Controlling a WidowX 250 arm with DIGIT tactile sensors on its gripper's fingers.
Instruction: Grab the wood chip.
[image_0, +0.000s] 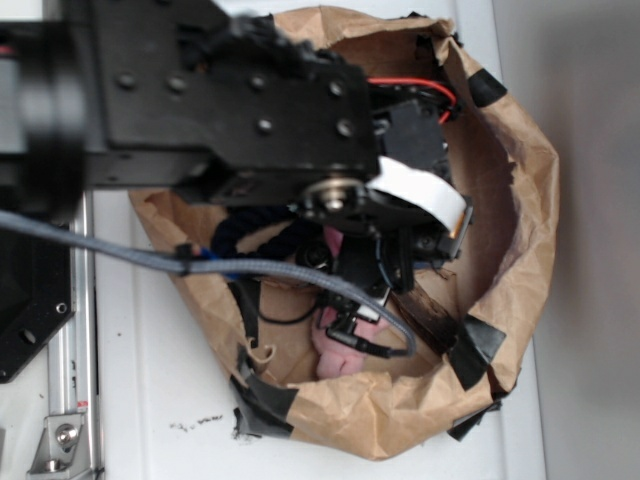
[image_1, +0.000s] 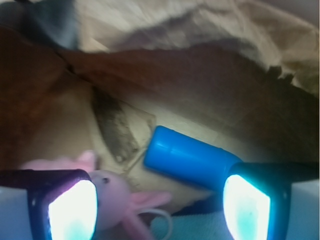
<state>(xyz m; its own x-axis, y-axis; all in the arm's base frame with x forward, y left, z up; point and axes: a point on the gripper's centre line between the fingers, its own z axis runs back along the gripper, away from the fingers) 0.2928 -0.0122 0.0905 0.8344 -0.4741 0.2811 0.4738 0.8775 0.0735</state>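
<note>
Inside the paper bag (image_0: 520, 190), the gripper (image_1: 159, 206) hangs with jaws apart — the wood chip (image_1: 116, 131) beside the blue bottle (image_1: 190, 157).

The wood chip (image_1: 114, 129) is a small, flat, elongated piece of dark brown, rough and streaky wood (blurred in the wrist view). It lies flat on the pale paper floor of the bag, its long axis running up-left to down-right, untouched.
</note>
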